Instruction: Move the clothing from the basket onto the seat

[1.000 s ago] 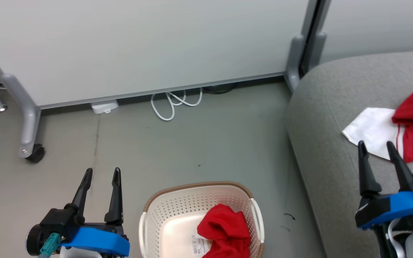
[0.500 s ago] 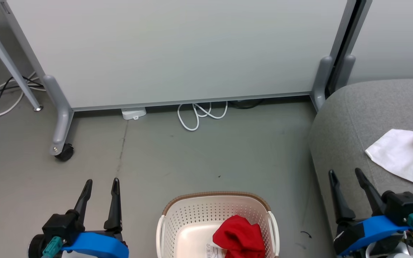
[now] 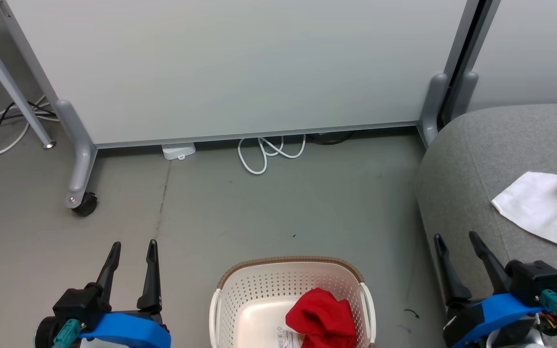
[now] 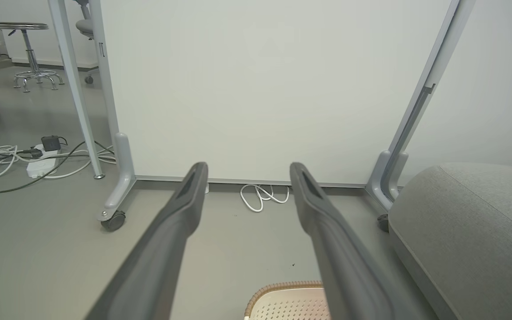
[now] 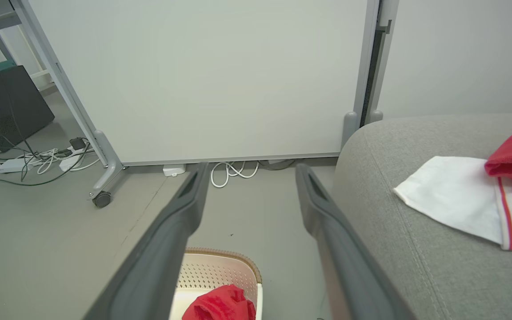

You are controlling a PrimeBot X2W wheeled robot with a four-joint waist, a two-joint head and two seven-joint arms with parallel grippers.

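Clothing: two pieces, well apart. The plain red garment (image 3: 324, 316) lies crumpled in the basket (image 3: 288, 261), against its right wall. The red and white garment (image 3: 539, 212) lies spread on the seat (image 3: 467, 154).
Basket: it stands on the floor (image 3: 259, 208) between the two arms and near the corner of the seat. I think it is put there so that either arm can reach it.
Left pincer (image 3: 134, 243): fingers parted to their full width, holding nothing, over the floor to the left of the basket.
Right pincer (image 3: 455, 236): parted about the same, also empty, above the left edge of the seat. It is near the white cloth but apart from it.
Progress: in my judgement half is done, since one piece is not yet moved.
Next move: the right pincer seems better placed, and it would need to come down into the basket from above.
In the way: the brown rim and the white handle (image 3: 366, 309) on the right side. The paper label (image 3: 288, 336) beside the red cloth could be pinched together with it.
Around: a grey partition (image 3: 240, 63) on a castor (image 3: 85, 203) and a white cable (image 3: 264, 154) at its foot, all well apart from the basket.
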